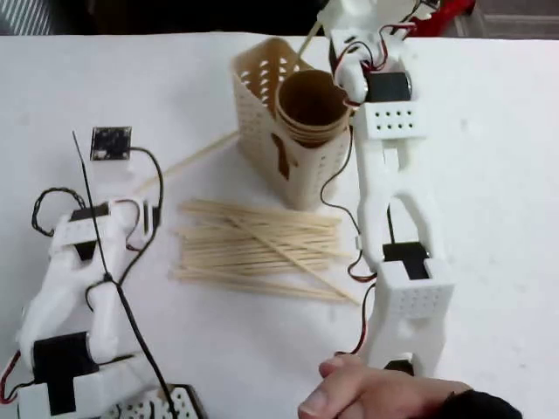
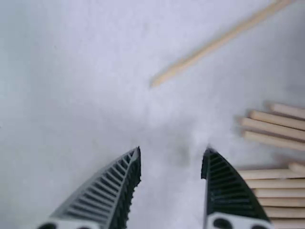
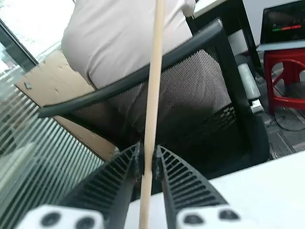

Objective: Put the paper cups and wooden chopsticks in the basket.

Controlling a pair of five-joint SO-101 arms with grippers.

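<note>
Your left gripper (image 2: 171,157) hangs wide open and empty over bare table beside the chopstick pile (image 1: 258,249). Cups (image 1: 310,100) sit nested in the basket (image 1: 262,87). Beyond the basket, your right gripper (image 3: 147,152) pinches one chopstick (image 3: 153,71).

I log a white table (image 1: 498,131), with a red stool (image 1: 447,16) beyond at one o'clock. A black mesh chair (image 3: 205,90) stands near window blinds (image 3: 28,162).

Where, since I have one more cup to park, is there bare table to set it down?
Bare table lies right of the right arm, at the far left corner beyond the small black board, and between the chopstick pile and the near edge. The middle is crowded: basket, pile and right arm stand close together.
</note>
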